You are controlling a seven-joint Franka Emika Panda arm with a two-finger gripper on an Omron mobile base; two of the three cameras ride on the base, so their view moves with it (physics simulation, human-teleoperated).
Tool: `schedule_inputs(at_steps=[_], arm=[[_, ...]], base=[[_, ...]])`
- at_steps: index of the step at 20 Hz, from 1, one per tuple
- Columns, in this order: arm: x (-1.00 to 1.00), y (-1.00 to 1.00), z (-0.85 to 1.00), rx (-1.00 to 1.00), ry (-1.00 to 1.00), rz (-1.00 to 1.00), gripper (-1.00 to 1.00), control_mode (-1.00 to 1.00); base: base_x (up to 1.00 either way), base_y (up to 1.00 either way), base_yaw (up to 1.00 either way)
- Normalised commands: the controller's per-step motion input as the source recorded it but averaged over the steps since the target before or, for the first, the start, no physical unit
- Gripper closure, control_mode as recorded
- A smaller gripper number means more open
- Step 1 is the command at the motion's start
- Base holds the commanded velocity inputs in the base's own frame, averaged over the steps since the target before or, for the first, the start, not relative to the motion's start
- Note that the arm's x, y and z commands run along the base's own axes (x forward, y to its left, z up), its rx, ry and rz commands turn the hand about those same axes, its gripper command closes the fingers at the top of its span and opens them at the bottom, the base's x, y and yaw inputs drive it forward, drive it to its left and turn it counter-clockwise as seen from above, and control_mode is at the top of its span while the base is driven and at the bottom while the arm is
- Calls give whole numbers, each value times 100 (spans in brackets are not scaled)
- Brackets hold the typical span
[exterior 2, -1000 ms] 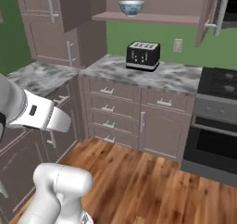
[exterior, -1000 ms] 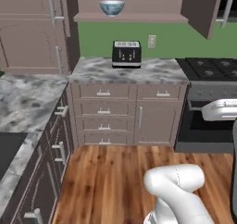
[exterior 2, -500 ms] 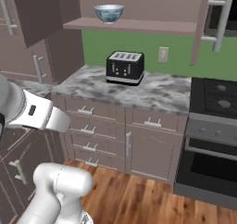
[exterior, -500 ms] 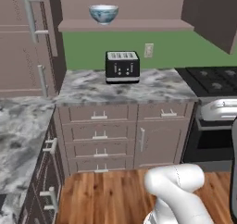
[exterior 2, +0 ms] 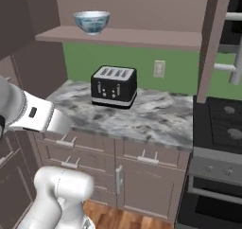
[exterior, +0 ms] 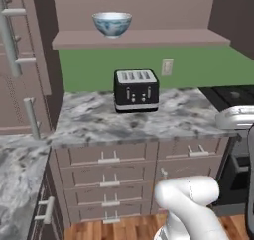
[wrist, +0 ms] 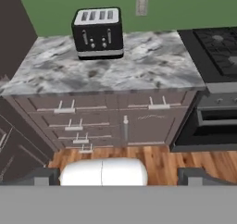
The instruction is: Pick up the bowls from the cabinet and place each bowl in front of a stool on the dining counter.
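One white bowl with a blue-green pattern stands upright at the left end of the open shelf of the brown wall cabinet. The cabinet's open door with its grey bar handle hangs at the right. My gripper is open, its two dark fingertips far apart with nothing between them. It points at the counter and drawers below the shelf, well under the bowl. The stool and the dining counter are out of view.
A black toaster stands on the marbled kitchen counter under the shelf. Drawer units lie below it, a stove to the right, and a tall cabinet with bar handles to the left.
The whole picture has shifted and grown: the base has driven closer to the counter and shelf. The gripper has stayed open.
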Motion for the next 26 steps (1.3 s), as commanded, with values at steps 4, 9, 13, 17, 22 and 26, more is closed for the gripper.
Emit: schedule_inputs(at_steps=[4,9,13,17,22,26], arm=[[0,0,0,0,0,0,-100,100],[0,0,0,0,0,0,-100,100],[0,0,0,0,0,0,-100,100],[0,0,0,0,0,0,-100,100],[0,0,0,0,0,0,-100,100],[0,0,0,0,0,0,-100,100]], base=[[76,40,-7],[47,63,-10],[15,69,-9],[44,48,-11],[67,0,-11],[51,0,-7]])
